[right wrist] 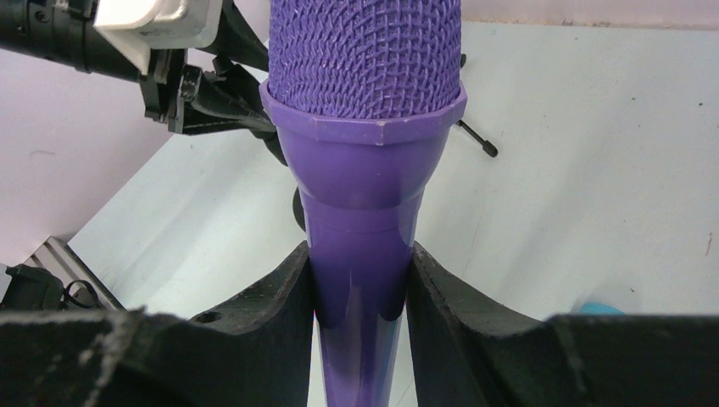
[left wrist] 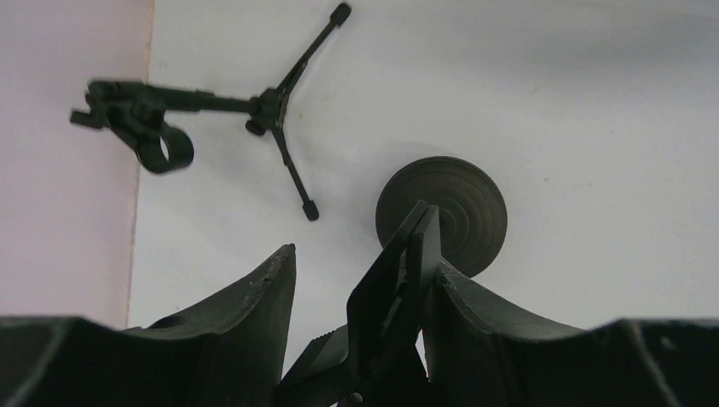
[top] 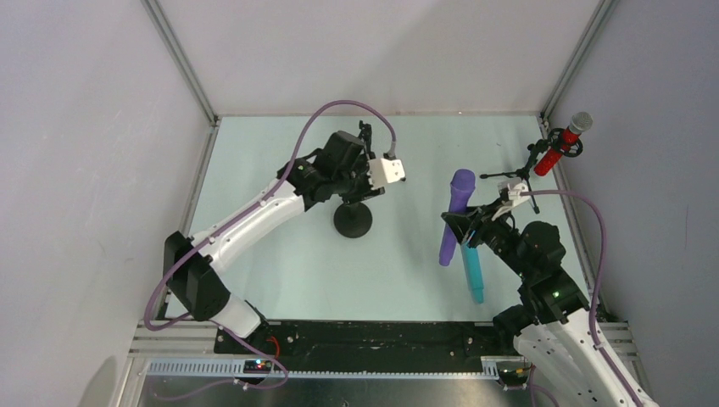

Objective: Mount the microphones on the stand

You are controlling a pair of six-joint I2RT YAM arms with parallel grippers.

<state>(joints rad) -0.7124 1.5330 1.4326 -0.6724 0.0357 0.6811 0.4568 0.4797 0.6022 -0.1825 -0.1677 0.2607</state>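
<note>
Right hand (right wrist: 358,250) is clamped on the purple microphone (top: 456,216), long axis 12-to-6, head at 12, at 3 o'clock of the round-base stand (top: 353,219). Left hand (left wrist: 365,259) grips its clip (left wrist: 394,297). Three mics: purple; teal microphone (top: 472,271) flat on the desk (top: 288,263); red microphone (top: 561,146) in a tripod stand (top: 532,159). Three stands counting the empty tripod stand (left wrist: 271,106).
</note>
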